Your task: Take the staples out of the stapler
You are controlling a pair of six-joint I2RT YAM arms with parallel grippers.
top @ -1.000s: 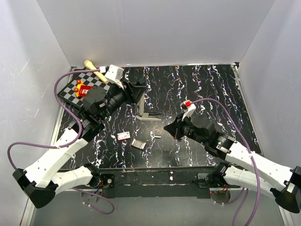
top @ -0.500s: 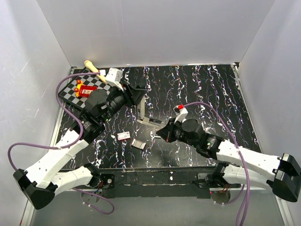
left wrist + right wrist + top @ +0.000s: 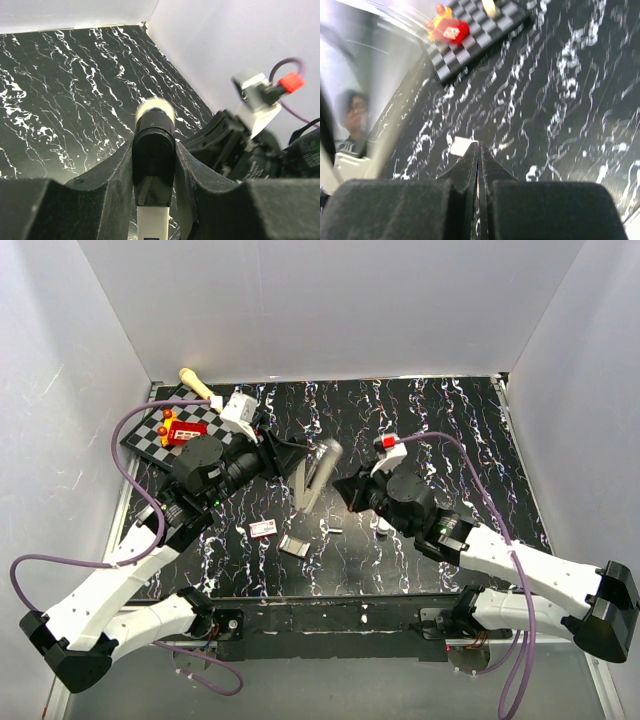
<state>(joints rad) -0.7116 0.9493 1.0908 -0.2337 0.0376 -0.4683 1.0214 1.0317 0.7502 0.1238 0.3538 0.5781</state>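
The left claw [image 3: 298, 462] is pinching the stapler [image 3: 316, 476] over the middle of the counter [image 3: 450, 430], a little toward the left edge. The stapler is tilting, its top end leaning toward the back edge, and it is showing blurred from above; I cannot tell whether its lower end is touching the counter. From the left wrist, the stapler [image 3: 153, 165] is sitting clamped between the 2 dark fingers [image 3: 112, 175], its rounded pale tip pointing away.

The right claw [image 3: 345, 490] is hovering just to the right of the stapler, not touching it, with its fingers [image 3: 470, 167] pressed together and nothing showing between them.

A tiny silvery strip, apparently the staples [image 3: 336, 531], is lying flat on the counter toward the front edge, below the 2 claws. Left of it, a small silvery piece [image 3: 293, 546] and a red-and-white box [image 3: 263, 528] are also lying near the front edge.

In the back left corner, a checkerboard [image 3: 150, 435] is carrying a red piece [image 3: 181, 431], and a wooden stick [image 3: 197, 384] is resting at its back edge.
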